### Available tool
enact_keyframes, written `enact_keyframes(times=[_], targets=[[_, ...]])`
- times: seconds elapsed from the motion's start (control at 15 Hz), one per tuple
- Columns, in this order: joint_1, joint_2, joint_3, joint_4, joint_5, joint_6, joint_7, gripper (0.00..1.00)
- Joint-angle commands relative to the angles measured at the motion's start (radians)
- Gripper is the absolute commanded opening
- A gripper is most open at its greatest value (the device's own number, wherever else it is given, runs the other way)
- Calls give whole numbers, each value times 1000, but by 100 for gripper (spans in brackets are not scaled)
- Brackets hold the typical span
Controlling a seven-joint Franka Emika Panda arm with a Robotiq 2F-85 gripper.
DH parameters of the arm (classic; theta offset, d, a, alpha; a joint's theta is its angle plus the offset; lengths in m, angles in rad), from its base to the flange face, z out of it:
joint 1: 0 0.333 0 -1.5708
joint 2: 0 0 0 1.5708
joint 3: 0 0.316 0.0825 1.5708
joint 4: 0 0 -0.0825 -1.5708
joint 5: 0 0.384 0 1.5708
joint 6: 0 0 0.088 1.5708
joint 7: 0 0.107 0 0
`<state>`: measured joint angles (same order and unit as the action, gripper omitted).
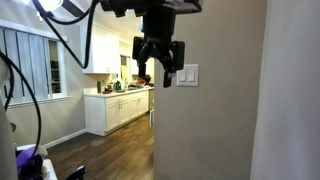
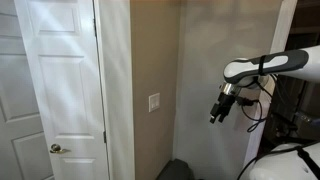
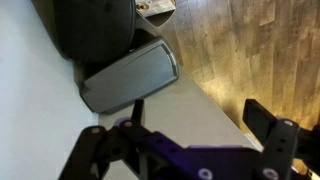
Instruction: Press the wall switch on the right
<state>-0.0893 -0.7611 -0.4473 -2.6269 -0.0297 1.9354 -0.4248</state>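
Note:
The wall switch (image 1: 188, 75) is a small white square plate on the beige wall; it also shows in an exterior view (image 2: 154, 102) beside the door frame. My black gripper (image 1: 156, 76) hangs with its fingers spread open and empty, and here it appears just left of the switch. In an exterior view the gripper (image 2: 215, 116) is well away from the wall, with a clear gap to the switch. The wrist view shows both fingers apart (image 3: 197, 107) over the wall base and floor; the switch is out of that view.
A white panel door (image 2: 60, 80) with a metal knob (image 2: 55, 148) stands left of the switch. A grey flat lid-like object (image 3: 130, 75) and a dark container (image 3: 90, 25) sit on the floor below. White kitchen cabinets (image 1: 120, 108) lie beyond a wood floor (image 3: 250, 50).

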Motion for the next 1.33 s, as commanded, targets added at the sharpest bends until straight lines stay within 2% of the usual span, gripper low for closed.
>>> enact_keyframes(times=[0.0,0.93,1.27], targets=[[-26,9,22,1,19,-1,-17,100],[-14,24,24,7,23,14,-23,100],[48,86,22,14,58,169,-54,100]])
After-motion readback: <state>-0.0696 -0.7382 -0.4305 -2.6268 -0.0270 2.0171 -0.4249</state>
